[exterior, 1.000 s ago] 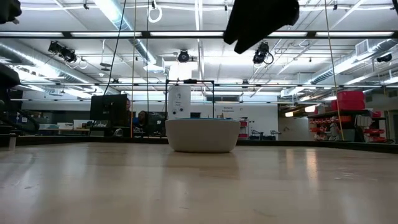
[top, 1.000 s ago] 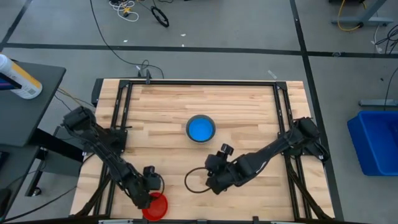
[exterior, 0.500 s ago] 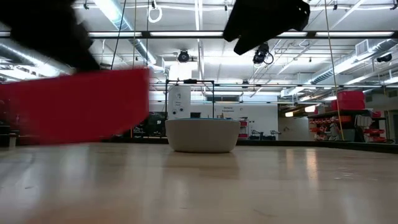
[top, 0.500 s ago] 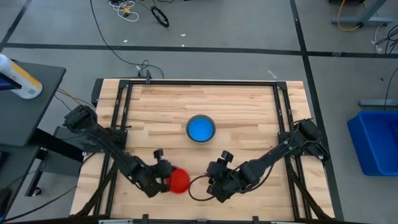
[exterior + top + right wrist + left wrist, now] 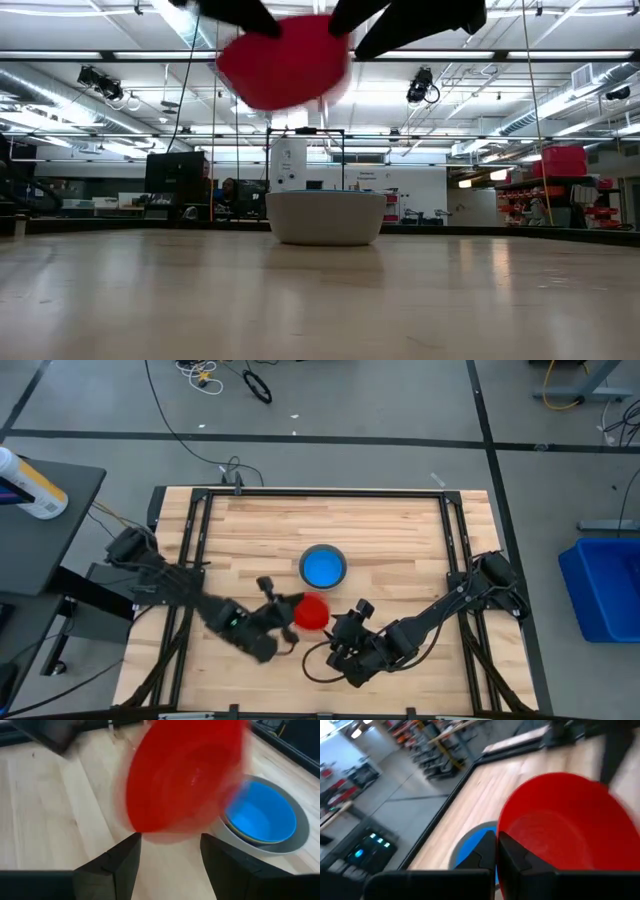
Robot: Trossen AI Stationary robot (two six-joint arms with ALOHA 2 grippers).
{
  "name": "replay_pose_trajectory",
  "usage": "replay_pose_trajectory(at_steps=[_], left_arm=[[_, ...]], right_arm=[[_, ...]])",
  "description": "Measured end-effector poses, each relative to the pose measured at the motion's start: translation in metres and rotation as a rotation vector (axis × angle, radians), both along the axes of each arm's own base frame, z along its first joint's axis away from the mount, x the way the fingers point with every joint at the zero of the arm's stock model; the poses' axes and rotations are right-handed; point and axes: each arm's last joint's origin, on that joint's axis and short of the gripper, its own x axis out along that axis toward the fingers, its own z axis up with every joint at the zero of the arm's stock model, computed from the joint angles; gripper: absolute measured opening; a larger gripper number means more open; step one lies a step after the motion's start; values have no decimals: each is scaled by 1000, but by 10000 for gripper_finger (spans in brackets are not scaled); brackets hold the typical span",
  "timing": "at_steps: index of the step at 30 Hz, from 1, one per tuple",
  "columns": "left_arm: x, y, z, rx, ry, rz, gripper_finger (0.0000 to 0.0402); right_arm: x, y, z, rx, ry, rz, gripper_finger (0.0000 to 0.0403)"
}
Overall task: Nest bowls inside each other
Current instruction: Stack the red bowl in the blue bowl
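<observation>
A red bowl [image 5: 312, 612] hangs above the table, just on the near side of a stack of bowls [image 5: 323, 566]. My left gripper [image 5: 291, 607] is shut on it. The stack stands on its base in the middle of the table: a grey outer bowl [image 5: 282, 845] with a bright light blue one [image 5: 262, 812] on top inside it. My right gripper [image 5: 346, 636] hovers open to the right of and nearer than the red bowl, nothing between its fingers [image 5: 120, 862]. In the low view the red bowl [image 5: 285, 60] is high above the stack [image 5: 325, 217]. My left gripper holds the red bowl by its rim [image 5: 499, 827], one finger inside the wall and one outside. The fingers come nearly level from the table's left. The bowl is lifted clear of the table and tipped on its side, its inside turned toward the left wrist.
Black frame rails [image 5: 192, 530] run along the table's left, far and right sides. A black cable loop [image 5: 312, 660] hangs in the air from my right gripper. Bare wood lies left and right of the stack. A blue bin [image 5: 605, 585] stands on the floor to the right.
My left gripper has shut on the red bowl at the table's near edge, lifted it off the wood and carried it up and toward the stack. The bowl has tipped from upright onto its side. My right gripper has stayed about where it was.
</observation>
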Motion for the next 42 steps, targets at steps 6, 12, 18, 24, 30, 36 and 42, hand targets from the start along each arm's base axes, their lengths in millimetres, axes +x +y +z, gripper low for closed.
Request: replay_pose_trajectory(at_steps=[6,12,18,24,30,36,42], left_arm=[[12,27,-17,6,-20,42,5],[17,26,-12,6,-68,-2,5],[18,23,-9,-2,-91,-21,5],[16,21,-9,19,-90,3,5],[15,23,-12,8,-81,14,5],[15,22,-12,3,-74,-3,5],[16,22,-10,-4,-87,-12,5]], right_arm=[[-3,-2,-1,10,-6,-51,213],[-12,-19,-6,-37,75,-170,217],[-13,-28,-7,-64,88,-218,211],[-10,-35,-6,-58,94,-234,215],[-14,-22,3,-76,40,-208,218],[-19,-22,14,-99,42,-238,217],[-16,-27,14,-90,51,-250,222]])
